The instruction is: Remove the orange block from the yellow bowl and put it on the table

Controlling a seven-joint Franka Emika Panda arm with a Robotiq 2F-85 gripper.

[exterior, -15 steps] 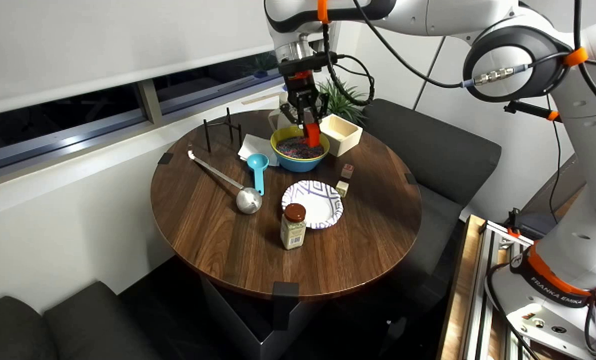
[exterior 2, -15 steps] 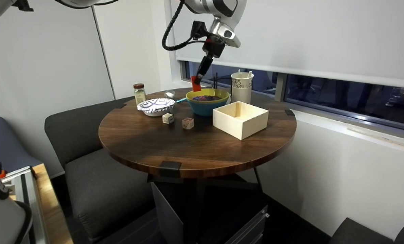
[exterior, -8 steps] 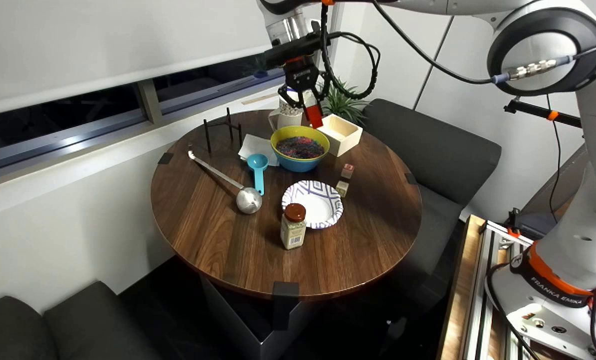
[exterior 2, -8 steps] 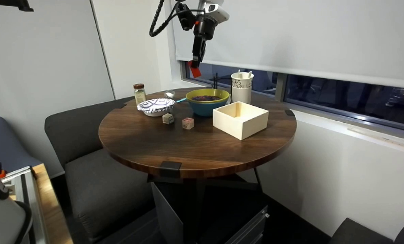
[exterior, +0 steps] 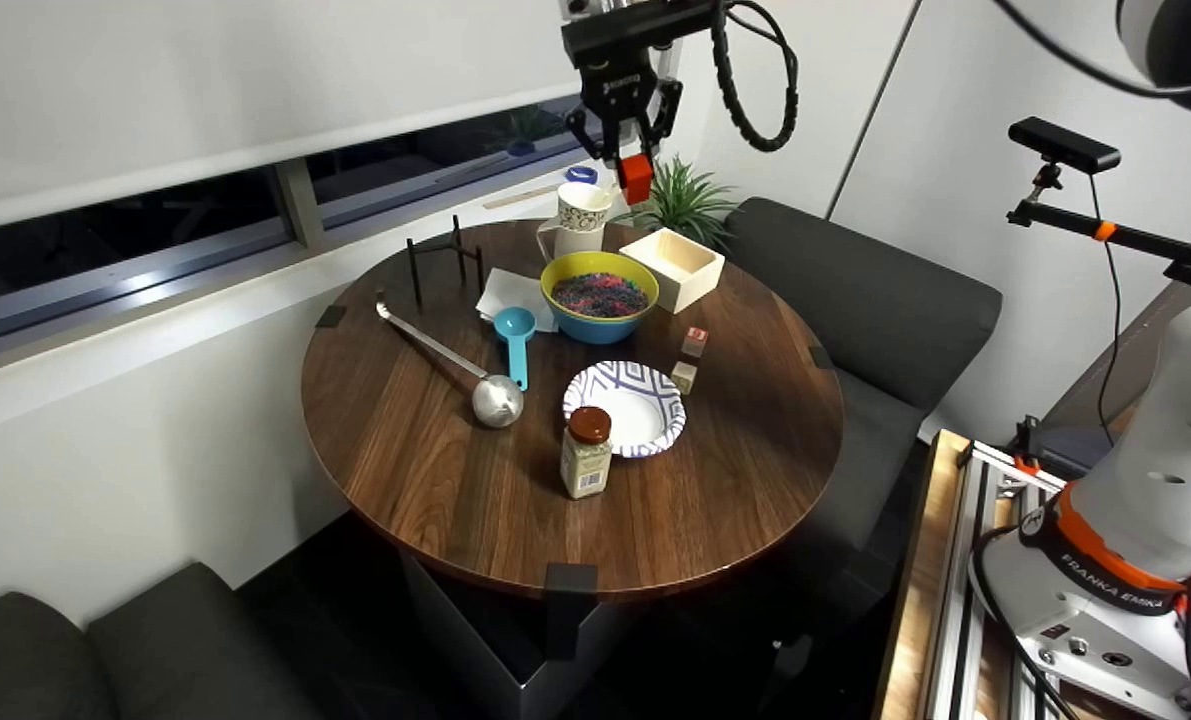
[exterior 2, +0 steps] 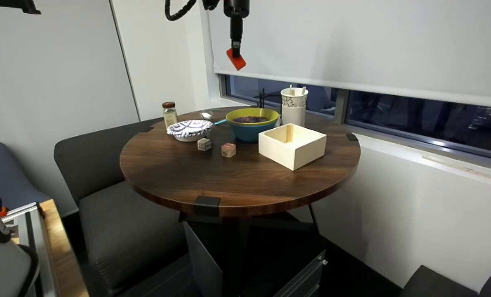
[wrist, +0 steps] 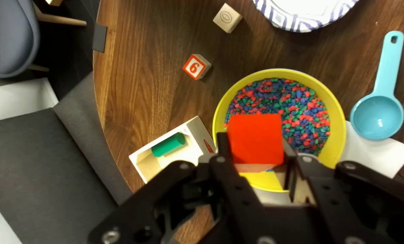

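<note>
dark round table [exterior 2: 245, 181] by a white blind [exterior 2: 373, 49], orange block [wrist: 256, 139] clamped aloft

pale walls [exterior 2: 64, 82], a grey bench [exterior 2: 125, 231] and a strip of dark window [exterior 2: 414, 111] surround the table. the yellow bowl [wrist: 338, 125] stands on the wood, holding loose red, blue and green bits [wrist: 307, 112]; in both exterior views blue shows below its yellow part, perhaps a second bowl it nests in. just beside it is the cream box [exterior 2: 276, 150], a green cylinder [wrist: 168, 145] lying inside. two small wooden cubes [wrist: 195, 67] and the patterned plate [exterior: 645, 405] sit nearby, so the landing spot should be picked around them.

the gripper [wrist: 257, 152] is clamped on the orange block, its fingers [wrist: 225, 145] against two opposite sides, which likely leaves the underside free to meet the wood. the height is probably for getting the block well past the bowl's rim. taking it out looks done; setting it down is not.

the block sits between the fingertips and juts out past them. in an exterior view the block [exterior 2: 237, 63] hangs slanted, one corner low. the bowl is below and well apart; whether it lies straight under the grip i cannot tell. lowered at that tilt, the block would likely touch down on an edge and could tip when let go, so levelling it first seems worthwhile.
</note>
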